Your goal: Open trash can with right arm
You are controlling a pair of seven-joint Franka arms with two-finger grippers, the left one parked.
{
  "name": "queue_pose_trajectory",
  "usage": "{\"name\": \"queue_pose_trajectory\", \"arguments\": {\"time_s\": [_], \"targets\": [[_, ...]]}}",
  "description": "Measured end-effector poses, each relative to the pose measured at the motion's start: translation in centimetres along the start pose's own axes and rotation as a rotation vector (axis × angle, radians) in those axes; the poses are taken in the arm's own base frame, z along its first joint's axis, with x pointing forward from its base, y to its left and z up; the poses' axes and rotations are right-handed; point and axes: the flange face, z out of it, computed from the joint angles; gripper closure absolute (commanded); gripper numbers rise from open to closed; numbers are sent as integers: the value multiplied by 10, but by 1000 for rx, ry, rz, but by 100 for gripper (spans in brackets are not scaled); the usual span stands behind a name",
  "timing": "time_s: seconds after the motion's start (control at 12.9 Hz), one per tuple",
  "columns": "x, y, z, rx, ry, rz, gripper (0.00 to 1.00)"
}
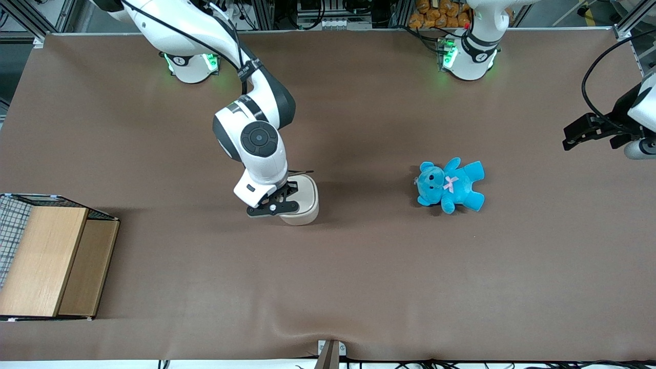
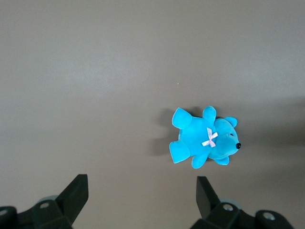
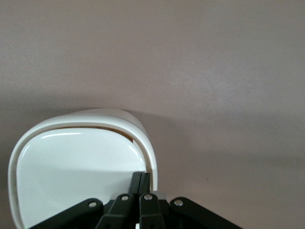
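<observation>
Now the brown table holds everything. A wooden box sits at the working arm's end of the table, nearer the front camera than the trash can. The right arm bends down over the trash can, near the middle of the table. A blue teddy lies beside the trash can, toward the parked arm's end. The gripper rests on the lid's edge, its fingers pressed together, holding nothing.
</observation>
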Motion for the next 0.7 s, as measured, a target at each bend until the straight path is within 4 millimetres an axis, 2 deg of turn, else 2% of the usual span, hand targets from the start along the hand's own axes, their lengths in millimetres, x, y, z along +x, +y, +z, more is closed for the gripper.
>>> {"name": "queue_pose_trajectory", "arguments": {"time_s": [0.08,0.16,0.23,0.31,0.39,0.47,0.7], "targets": [[1,2,-11,-3,-5,5,100],[3,6,-24,-3,-2,12,95],[4,12,-38,-2,4,22,80],[6,22,-53,1,11,37,52],[9,36,-71,9,19,60,12],[11,54,-92,27,30,89,0],[3,110,-167,65,66,131,0]]}}
